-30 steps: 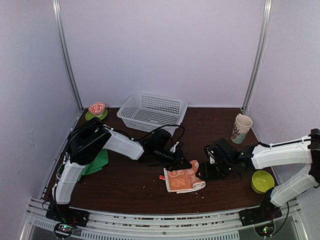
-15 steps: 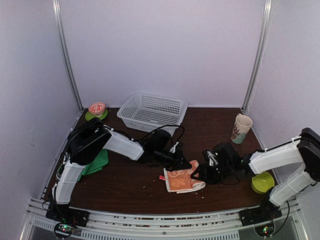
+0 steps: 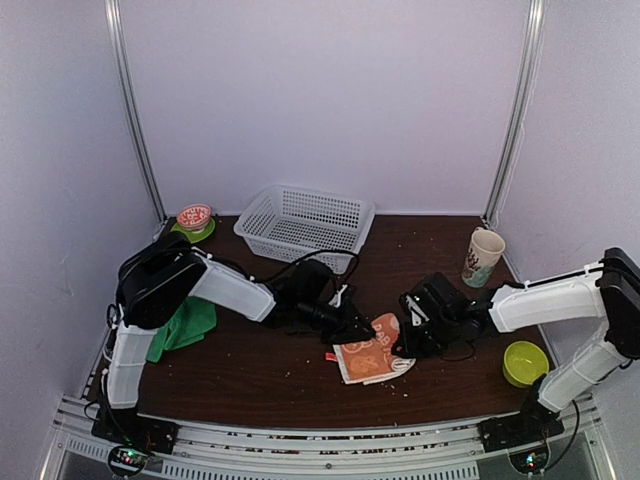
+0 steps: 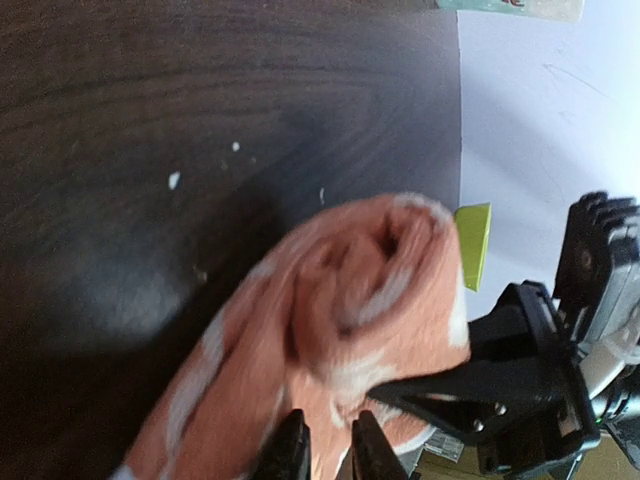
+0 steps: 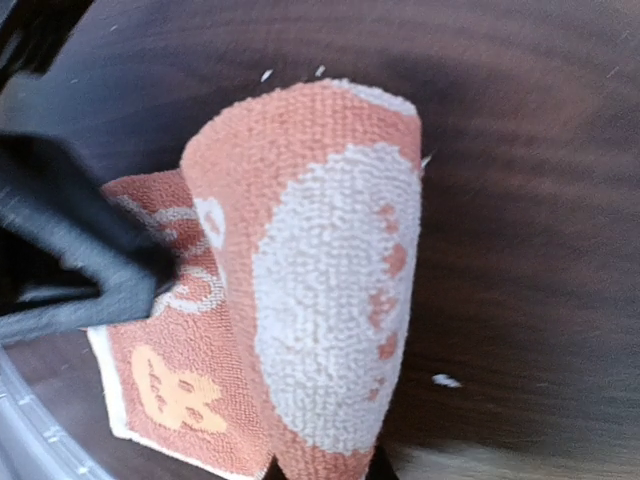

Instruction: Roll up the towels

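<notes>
Orange towel (image 3: 372, 356) is lying partly rolled at the center of the frame on the table (image 3: 265, 378). Left gripper (image 3: 362, 331) is opening at its upper-left edge, fingers slightly apart. Right gripper (image 3: 404, 346) is clamping the raised fold at its right side. Green towel (image 3: 186, 325) is sitting bunched at the left edge.

An orange towel (image 4: 370, 300) with white prints, curled into a loose roll, filled the lower centre on the dark wooden table (image 4: 150, 110). The left gripper (image 4: 328, 455) showed two fingers (image 4: 291, 450) slightly apart at the bottom edge, cloth seemingly between them. From the lower right the black right gripper (image 4: 415, 388) touched the roll. White crumbs (image 4: 173, 180) dotted the upper left.
</notes>
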Robot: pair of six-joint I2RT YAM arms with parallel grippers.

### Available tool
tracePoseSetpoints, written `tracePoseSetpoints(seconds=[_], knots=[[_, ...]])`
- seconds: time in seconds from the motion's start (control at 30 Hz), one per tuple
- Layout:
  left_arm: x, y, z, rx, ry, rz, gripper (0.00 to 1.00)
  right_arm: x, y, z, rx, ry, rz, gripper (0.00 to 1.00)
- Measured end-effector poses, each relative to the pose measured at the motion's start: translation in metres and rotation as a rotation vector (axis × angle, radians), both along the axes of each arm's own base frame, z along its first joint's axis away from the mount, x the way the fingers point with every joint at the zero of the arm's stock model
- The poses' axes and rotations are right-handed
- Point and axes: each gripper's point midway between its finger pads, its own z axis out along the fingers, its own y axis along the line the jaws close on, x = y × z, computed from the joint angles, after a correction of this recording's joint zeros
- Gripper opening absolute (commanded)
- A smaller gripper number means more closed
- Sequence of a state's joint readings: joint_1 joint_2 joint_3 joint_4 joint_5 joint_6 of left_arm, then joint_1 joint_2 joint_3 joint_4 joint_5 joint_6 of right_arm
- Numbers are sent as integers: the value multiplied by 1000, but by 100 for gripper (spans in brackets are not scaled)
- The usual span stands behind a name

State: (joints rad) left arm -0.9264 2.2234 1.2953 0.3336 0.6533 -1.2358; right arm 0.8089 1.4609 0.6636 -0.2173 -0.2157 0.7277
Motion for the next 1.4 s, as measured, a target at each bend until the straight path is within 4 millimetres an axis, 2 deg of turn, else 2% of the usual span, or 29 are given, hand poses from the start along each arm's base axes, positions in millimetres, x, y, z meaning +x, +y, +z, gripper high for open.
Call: tracePoseSetpoints(seconds=[0.1, 0.23, 0.37, 0.47, 0.73, 0.9, 1.0, 1.07, 1.17, 1.4], knots=[[-9, 16, 9, 18, 0, 15, 19, 8, -7, 3, -148, -51, 15, 0], [-20, 39, 28, 18, -23, 44, 18, 11, -12, -4, -396, -112, 61, 0], [-29, 61, 38, 27, -46, 78, 17, 10, -5, -2, -625, -204, 126, 0], [-29, 68, 34, 41, -55, 101, 16, 8, -1, -1, -792, -271, 177, 0], [-36, 90, 6, 96, -25, 158, 14, 4, 13, 10, -1134, -419, 296, 0], [-46, 113, -2, 110, -11, 209, 14, -5, 18, 17, -1216, -458, 357, 0], [-51, 127, -4, 112, -5, 240, 14, -11, 23, 16, -1225, -463, 391, 18], [-54, 133, -5, 112, -6, 257, 14, -15, 28, 13, -1215, -460, 411, 22], [-54, 136, -5, 111, -6, 268, 14, -22, 33, 8, -1197, -444, 445, 24], [-51, 134, 4, 87, -27, 273, 14, -30, 36, 1, -1120, -430, 467, 42]])
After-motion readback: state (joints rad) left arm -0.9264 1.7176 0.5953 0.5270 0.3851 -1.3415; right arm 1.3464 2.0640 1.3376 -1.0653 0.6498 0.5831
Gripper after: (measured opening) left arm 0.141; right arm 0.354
